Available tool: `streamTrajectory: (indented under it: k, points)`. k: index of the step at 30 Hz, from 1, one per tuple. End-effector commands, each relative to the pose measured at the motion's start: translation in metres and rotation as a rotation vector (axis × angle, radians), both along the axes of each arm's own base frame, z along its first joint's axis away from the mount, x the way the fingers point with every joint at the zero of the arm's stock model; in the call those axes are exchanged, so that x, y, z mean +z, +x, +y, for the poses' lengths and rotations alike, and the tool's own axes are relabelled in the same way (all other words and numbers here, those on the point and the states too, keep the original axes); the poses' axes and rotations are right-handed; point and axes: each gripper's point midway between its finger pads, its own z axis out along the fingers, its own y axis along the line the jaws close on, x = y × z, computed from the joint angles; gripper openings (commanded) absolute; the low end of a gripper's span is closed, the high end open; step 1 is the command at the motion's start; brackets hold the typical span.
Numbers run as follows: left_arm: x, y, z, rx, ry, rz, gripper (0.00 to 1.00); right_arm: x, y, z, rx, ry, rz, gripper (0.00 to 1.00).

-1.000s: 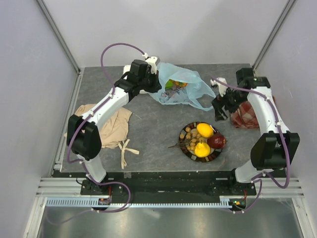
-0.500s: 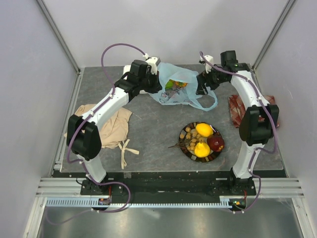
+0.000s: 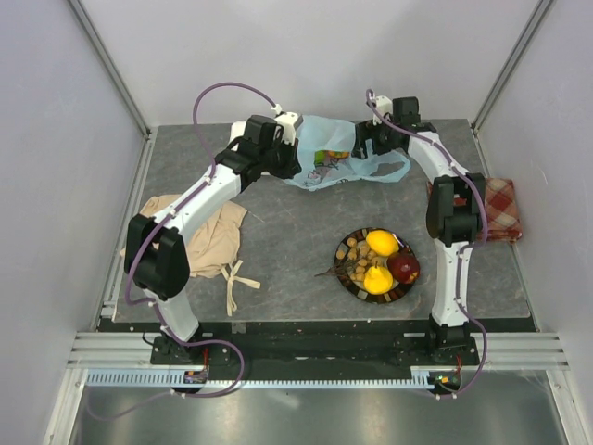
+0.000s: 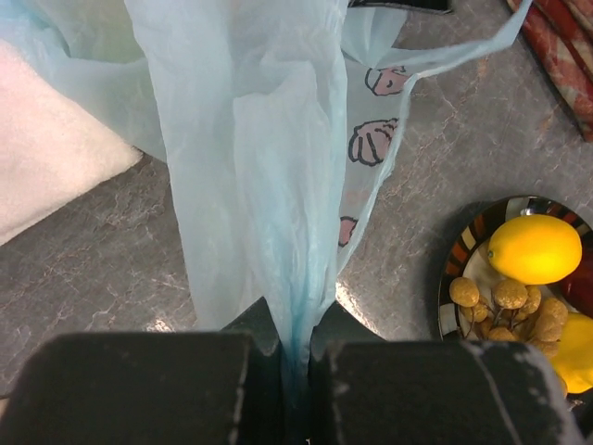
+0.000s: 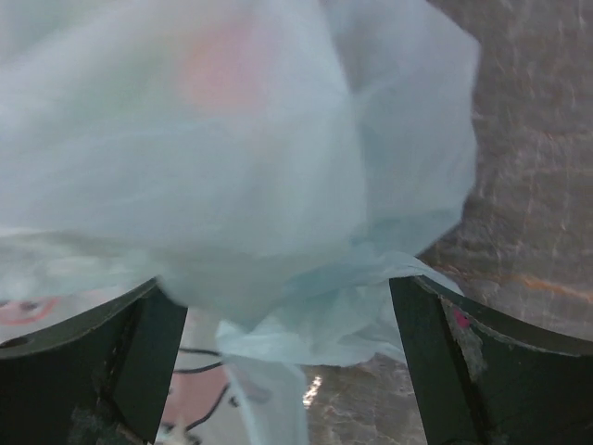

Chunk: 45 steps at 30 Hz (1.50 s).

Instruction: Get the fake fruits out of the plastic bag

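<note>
Thin translucent light-blue plastic bag [image 3: 338, 153] lies far-centre on the grey worktop [image 3: 287, 222], glossy fake fruit [image 3: 326, 158] inside. My left fingers [image 4: 148, 389] pinch its film shut; my right fingers [image 5: 482, 362], spread wide and empty, face its bulk ahead.

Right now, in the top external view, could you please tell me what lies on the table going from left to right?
The beige cloth, then the plastic bag, then the red checked cloth.

A robotics lab cell: white panel walls [image 3: 56, 139], aluminium frame rails [image 3: 306, 352], two bolted-down robot arms [image 3: 199, 199].
</note>
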Motion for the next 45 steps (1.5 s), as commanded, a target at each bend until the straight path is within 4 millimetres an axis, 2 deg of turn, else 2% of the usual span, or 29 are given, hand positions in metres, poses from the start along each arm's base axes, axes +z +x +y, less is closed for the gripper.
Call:
streamTrajectory:
  k: [1, 3, 4, 7, 10, 11, 12, 13, 14, 15, 16, 17, 20, 21, 23, 25, 28, 31, 32, 33, 34, 35, 37, 39, 40, 41, 42, 43, 45]
  points:
    - [0.029, -0.008, 0.005, -0.052, 0.003, -0.082, 0.02, 0.009, 0.017, -0.033, -0.167, -0.093, -0.049, 0.96]
    - [0.029, -0.011, 0.004, -0.058, -0.002, -0.077, 0.02, 0.009, 0.007, -0.031, -0.135, -0.096, -0.045, 0.95]
    - [0.027, -0.012, 0.004, -0.062, -0.004, -0.069, 0.02, 0.024, 0.002, -0.023, -0.094, -0.064, -0.064, 0.94]
    - [0.019, -0.010, 0.003, -0.060, 0.001, -0.051, 0.02, 0.046, -0.006, -0.001, -0.029, -0.018, -0.099, 0.91]
    - [0.016, -0.006, -0.001, -0.057, -0.006, -0.041, 0.01, 0.080, -0.014, 0.018, 0.002, -0.010, -0.158, 0.88]
    - [0.019, -0.004, -0.002, -0.052, -0.014, -0.043, 0.02, 0.083, -0.020, 0.022, 0.013, -0.006, -0.160, 0.88]
    - [0.022, -0.002, -0.004, -0.056, -0.021, -0.046, 0.02, 0.101, -0.029, 0.027, 0.033, 0.006, -0.187, 0.85]
    - [0.020, -0.001, -0.006, -0.056, -0.021, -0.040, 0.02, 0.106, -0.037, 0.037, 0.058, 0.015, -0.192, 0.84]
    - [0.024, 0.002, -0.007, -0.052, -0.029, -0.048, 0.02, 0.101, -0.047, 0.040, 0.071, 0.016, -0.176, 0.84]
    - [0.026, 0.003, -0.008, -0.051, -0.032, -0.051, 0.02, 0.113, -0.056, 0.045, 0.090, 0.025, -0.195, 0.83]
    - [0.027, 0.005, -0.007, -0.043, -0.032, -0.055, 0.02, 0.114, -0.062, 0.054, 0.113, 0.035, -0.198, 0.83]
    - [0.029, 0.006, -0.009, -0.042, -0.040, -0.060, 0.02, 0.107, -0.071, 0.061, 0.143, 0.048, -0.176, 0.82]
    - [0.035, 0.011, -0.009, -0.022, -0.058, -0.070, 0.02, 0.095, -0.075, 0.075, 0.153, 0.072, -0.131, 0.78]
    - [0.036, 0.011, -0.010, -0.019, -0.061, -0.068, 0.02, 0.094, -0.074, 0.077, 0.153, 0.077, -0.125, 0.72]
    - [0.038, 0.011, -0.010, -0.008, -0.074, -0.062, 0.02, 0.096, -0.067, 0.074, 0.122, 0.056, -0.127, 0.69]
    - [0.042, 0.011, -0.009, 0.002, -0.083, -0.062, 0.02, 0.103, -0.058, 0.058, 0.050, 0.005, -0.159, 0.73]
    - [0.052, 0.010, -0.008, 0.021, -0.108, -0.063, 0.02, 0.118, -0.066, 0.060, 0.114, 0.021, -0.196, 0.72]
    - [0.062, 0.012, -0.010, 0.032, -0.138, -0.071, 0.02, 0.102, -0.074, 0.074, 0.185, 0.052, -0.158, 0.60]
    - [0.065, 0.013, -0.011, 0.034, -0.146, -0.070, 0.02, 0.086, -0.070, 0.077, 0.183, 0.062, -0.118, 0.56]
    - [0.065, 0.013, -0.013, 0.029, -0.150, -0.069, 0.02, 0.077, -0.069, 0.083, 0.194, 0.066, -0.096, 0.56]
    - [0.069, 0.015, -0.014, 0.030, -0.156, -0.076, 0.02, 0.077, -0.067, 0.087, 0.206, 0.063, -0.075, 0.56]
    - [0.069, 0.016, -0.014, 0.031, -0.156, -0.078, 0.02, 0.053, -0.063, 0.088, 0.206, 0.048, -0.024, 0.57]
    - [0.070, 0.017, -0.015, 0.028, -0.158, -0.080, 0.02, 0.037, -0.056, 0.090, 0.201, 0.033, -0.008, 0.59]
    - [0.072, 0.016, -0.015, 0.025, -0.160, -0.080, 0.02, 0.030, -0.049, 0.094, 0.205, 0.023, -0.025, 0.63]
    - [0.071, 0.015, -0.014, 0.027, -0.159, -0.078, 0.01, 0.022, -0.039, 0.092, 0.185, 0.006, -0.026, 0.66]
    - [0.070, 0.015, -0.013, 0.029, -0.158, -0.077, 0.02, 0.019, -0.033, 0.094, 0.175, 0.002, -0.028, 0.75]
    - [0.071, 0.014, -0.013, 0.030, -0.157, -0.077, 0.01, 0.017, -0.026, 0.094, 0.149, 0.008, -0.027, 0.77]
    - [0.070, 0.013, -0.012, 0.027, -0.154, -0.076, 0.01, 0.012, -0.012, 0.091, 0.109, -0.011, -0.044, 0.84]
    - [0.066, 0.012, -0.010, 0.029, -0.146, -0.069, 0.02, 0.016, 0.004, 0.091, 0.054, 0.007, -0.085, 0.90]
